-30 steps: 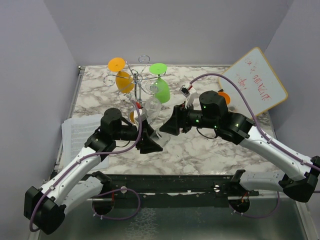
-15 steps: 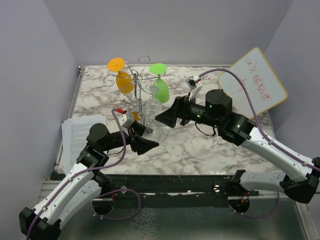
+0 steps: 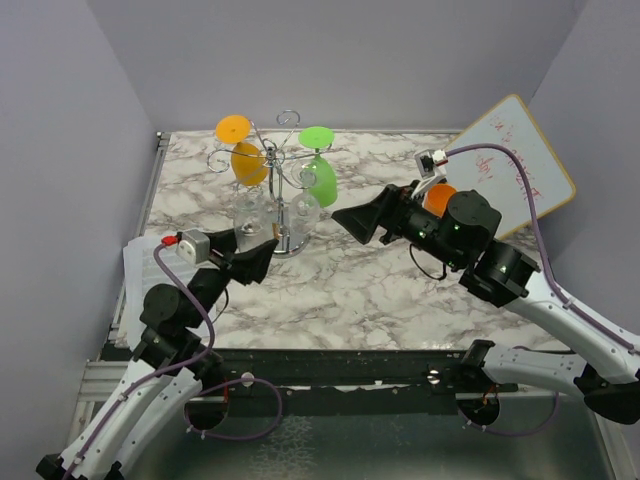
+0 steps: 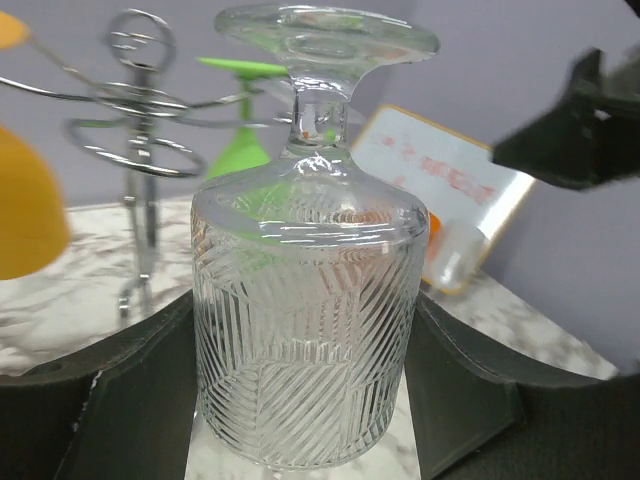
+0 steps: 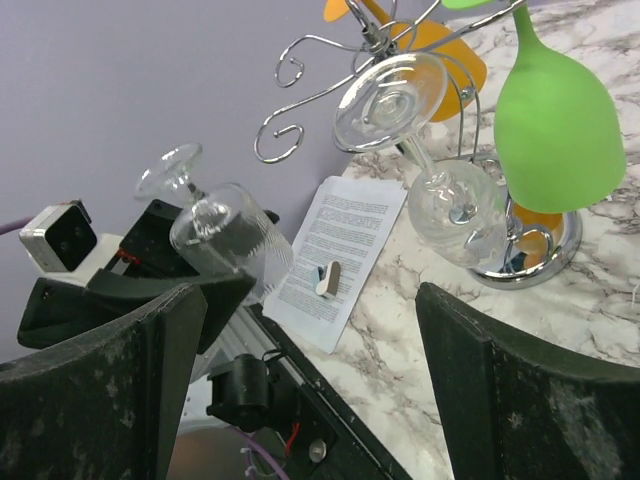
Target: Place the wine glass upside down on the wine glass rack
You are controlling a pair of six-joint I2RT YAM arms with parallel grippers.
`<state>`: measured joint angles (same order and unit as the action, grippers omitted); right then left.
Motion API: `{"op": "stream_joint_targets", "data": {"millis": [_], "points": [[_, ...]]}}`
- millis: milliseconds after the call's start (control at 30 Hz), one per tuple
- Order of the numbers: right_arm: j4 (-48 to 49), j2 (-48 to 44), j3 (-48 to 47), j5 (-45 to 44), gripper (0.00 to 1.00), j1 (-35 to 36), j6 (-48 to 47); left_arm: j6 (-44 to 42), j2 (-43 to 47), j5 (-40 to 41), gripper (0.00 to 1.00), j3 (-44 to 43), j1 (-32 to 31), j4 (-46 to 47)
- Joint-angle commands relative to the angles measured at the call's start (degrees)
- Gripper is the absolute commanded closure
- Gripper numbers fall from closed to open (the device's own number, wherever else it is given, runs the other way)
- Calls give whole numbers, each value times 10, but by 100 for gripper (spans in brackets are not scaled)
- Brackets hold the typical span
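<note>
Bright even light, glints on the wine glass (image 4: pixel 305 330), blurred backdrop.

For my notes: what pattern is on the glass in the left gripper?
Fine slanted ribs on the clear wine glass; left wrist view shows it best.

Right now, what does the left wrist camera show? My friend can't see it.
A clear ribbed wine glass is held upside down in the left gripper. Behind it stand the silver wine glass rack, a hanging green glass and a whiteboard.
</note>
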<state>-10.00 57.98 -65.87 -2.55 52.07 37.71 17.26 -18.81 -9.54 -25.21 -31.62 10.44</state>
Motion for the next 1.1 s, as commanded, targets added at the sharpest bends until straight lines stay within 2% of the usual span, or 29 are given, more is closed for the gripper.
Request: {"op": "stream_joint_targets", "data": {"millis": [0,133,433,500,567,600,767,1067], "points": [[10,-8,15,-36,9,2,0,-30,26,258,100,-11,0,24],[7,-14,19,-44,9,2,-8,-52,29,375,100,-16,0,27],[7,-33,32,-65,9,2,-20,-90,-32,468,100,-16,0,87],[10,-37,39,-70,10,2,-20,-117,-62,466,100,-7,0,127],[21,-37,45,-77,10,2,-18,-138,-98,478,100,21,1,247],[19,-35,41,-80,10,2,-17,-163,-114,472,100,37,1,297],[5,-27,22,-74,10,2,-33,-200,-145,407,100,82,2,414],[8,-38,30,-76,11,2,-41,-233,-185,326,100,83,13,422]]}}
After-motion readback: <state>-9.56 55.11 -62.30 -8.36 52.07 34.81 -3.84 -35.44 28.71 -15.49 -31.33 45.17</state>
